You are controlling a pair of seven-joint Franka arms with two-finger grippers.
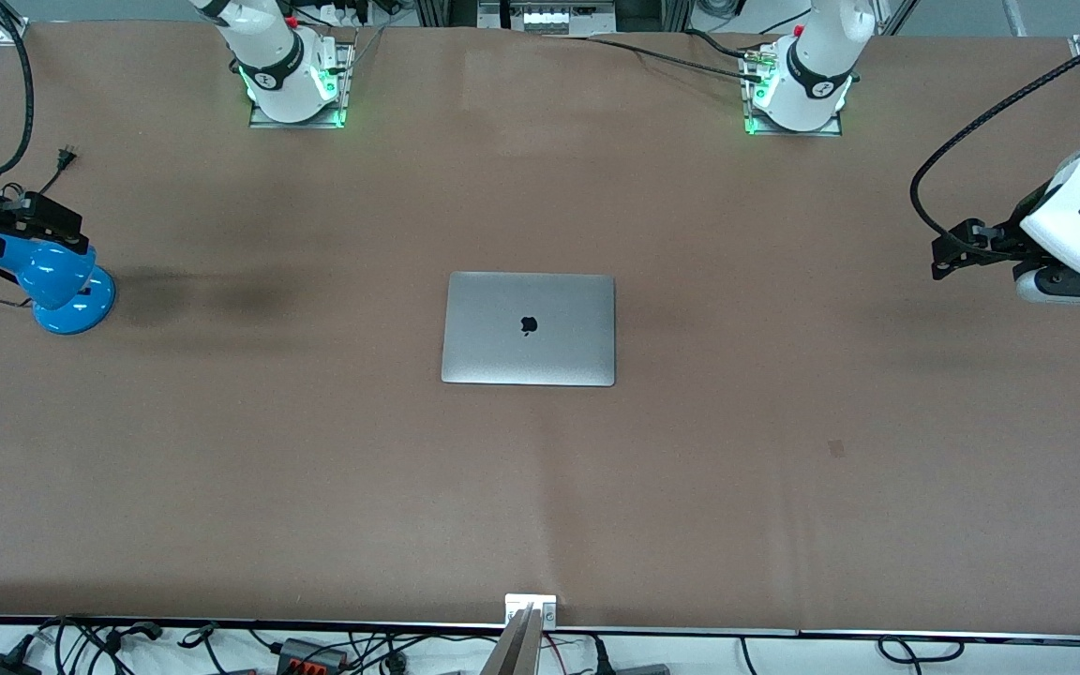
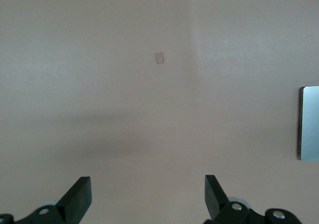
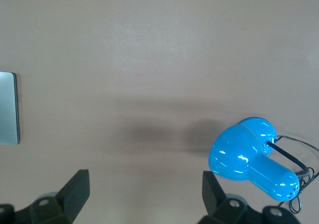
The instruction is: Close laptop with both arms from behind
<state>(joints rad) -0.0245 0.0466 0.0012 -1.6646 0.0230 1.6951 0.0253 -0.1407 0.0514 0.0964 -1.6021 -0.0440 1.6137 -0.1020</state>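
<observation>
Front view: laptop point(image 1: 528, 328) lies shut on the worktop point(image 1: 784, 487); left tool point(image 2: 148, 196) and right tool point(image 3: 145, 193) hang spread, well apart from it. Task appears complete.

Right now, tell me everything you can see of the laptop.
The laptop is a slim silver-grey notebook that looks like brushed metal, with rounded corners and a black apple logo in the middle of its lid. It is shut: the lid lies flat, hiding keyboard and screen. It rests flat on the brown table, about midway between the two arms' ends, square to the table's edges. Nothing else touches it; each wrist view catches only one short edge of it.
</observation>
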